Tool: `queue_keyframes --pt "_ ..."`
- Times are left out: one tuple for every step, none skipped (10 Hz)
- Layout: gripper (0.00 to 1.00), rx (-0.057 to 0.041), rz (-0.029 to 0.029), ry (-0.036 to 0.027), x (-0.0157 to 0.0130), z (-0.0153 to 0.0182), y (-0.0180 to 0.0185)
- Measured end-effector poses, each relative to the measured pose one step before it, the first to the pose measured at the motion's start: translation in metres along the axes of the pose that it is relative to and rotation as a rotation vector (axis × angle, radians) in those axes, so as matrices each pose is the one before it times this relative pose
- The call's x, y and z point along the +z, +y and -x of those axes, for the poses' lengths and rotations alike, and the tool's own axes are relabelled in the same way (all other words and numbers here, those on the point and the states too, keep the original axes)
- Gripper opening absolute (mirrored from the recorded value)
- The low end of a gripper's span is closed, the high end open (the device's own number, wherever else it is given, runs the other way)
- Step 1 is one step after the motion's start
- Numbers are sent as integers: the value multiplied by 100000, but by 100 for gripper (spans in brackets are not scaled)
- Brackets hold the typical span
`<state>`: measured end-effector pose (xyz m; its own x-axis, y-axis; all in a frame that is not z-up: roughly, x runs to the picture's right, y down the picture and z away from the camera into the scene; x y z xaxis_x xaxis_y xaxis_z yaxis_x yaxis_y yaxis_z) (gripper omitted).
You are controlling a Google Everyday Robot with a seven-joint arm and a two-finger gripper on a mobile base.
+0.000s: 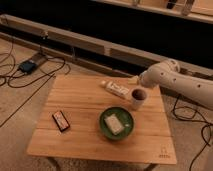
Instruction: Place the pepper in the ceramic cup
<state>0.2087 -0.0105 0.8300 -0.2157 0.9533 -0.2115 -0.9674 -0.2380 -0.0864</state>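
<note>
The ceramic cup (138, 98) is small, whitish-grey and dark inside. It stands upright on the right side of the wooden table (80, 102). The pepper does not show as a separate thing; the cup's inside looks dark reddish, and I cannot tell if the pepper lies in it. My white arm comes in from the right. The gripper (136, 81) is at its end, just above and behind the cup, not touching it.
A white tube-like bottle (116, 89) lies just left of the cup. A wide green bowl (104, 120) holding a pale block (114, 123) sits in front of the cup. A black flat device (61, 120) lies at the table's front left. Cables and a blue box (27, 66) are on the floor at left.
</note>
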Motion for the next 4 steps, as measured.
queue_keyframes --pt "80 -167 65 -173 -32 103 113" --pt "80 -165 121 66 47 3 159" --pt "80 2 20 -18 -15 12 16" --pt "80 32 -47 126 44 -69 -48"
